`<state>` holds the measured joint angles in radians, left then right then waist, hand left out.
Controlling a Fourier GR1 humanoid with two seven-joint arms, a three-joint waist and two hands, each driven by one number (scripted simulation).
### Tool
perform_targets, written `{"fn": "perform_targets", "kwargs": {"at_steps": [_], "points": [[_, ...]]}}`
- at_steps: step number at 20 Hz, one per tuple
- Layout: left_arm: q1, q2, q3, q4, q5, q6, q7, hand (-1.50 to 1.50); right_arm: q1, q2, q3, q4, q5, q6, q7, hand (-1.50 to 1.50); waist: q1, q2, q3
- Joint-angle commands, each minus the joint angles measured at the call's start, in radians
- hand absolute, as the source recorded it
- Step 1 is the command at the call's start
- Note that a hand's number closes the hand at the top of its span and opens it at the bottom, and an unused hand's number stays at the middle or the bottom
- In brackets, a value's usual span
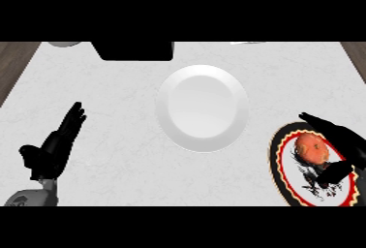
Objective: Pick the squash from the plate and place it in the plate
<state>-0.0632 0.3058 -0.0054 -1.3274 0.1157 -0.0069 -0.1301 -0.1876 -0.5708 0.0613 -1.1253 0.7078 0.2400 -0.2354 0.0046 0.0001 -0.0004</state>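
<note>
An orange squash (312,147) lies on a patterned plate (284,167) with a red and black rim at the right edge of the counter. My right hand (344,145) arches over that plate, fingers stretched past the squash's far side and thumb (334,173) below it; the hand is open around the squash and does not clasp it. A plain white plate (203,107) sits in the middle of the counter with nothing on it. My left hand (57,144) rests open at the lower left, fingers pointing up, far from both plates.
A black box-like object (136,50) stands at the back behind the white plate. A pale round thing (66,44) shows at the back left corner. Wood floor borders the counter's left and right edges.
</note>
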Motion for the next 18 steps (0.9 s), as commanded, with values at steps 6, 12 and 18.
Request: {"fn": "perform_targets", "kwargs": {"at_steps": [6,12,18], "points": [[-0.002,0.018,0.055,-0.013,-0.006,-0.032,0.007,0.0,-0.074,0.073,0.036,0.147,0.081,-0.023,-0.127,1.5,0.003,0.001,0.001],[0.043,-0.032,0.031,-0.041,-0.037,-0.02,-0.008,0.0,-0.048,0.073,-0.009,0.193,0.107,-0.11,-0.21,1.5,0.002,0.0,0.001],[-0.008,-0.061,0.02,-0.014,-0.047,-0.005,0.021,0.0,-0.181,0.032,-0.146,0.397,0.095,-0.189,-0.135,1.5,0.007,0.004,0.001]]}}
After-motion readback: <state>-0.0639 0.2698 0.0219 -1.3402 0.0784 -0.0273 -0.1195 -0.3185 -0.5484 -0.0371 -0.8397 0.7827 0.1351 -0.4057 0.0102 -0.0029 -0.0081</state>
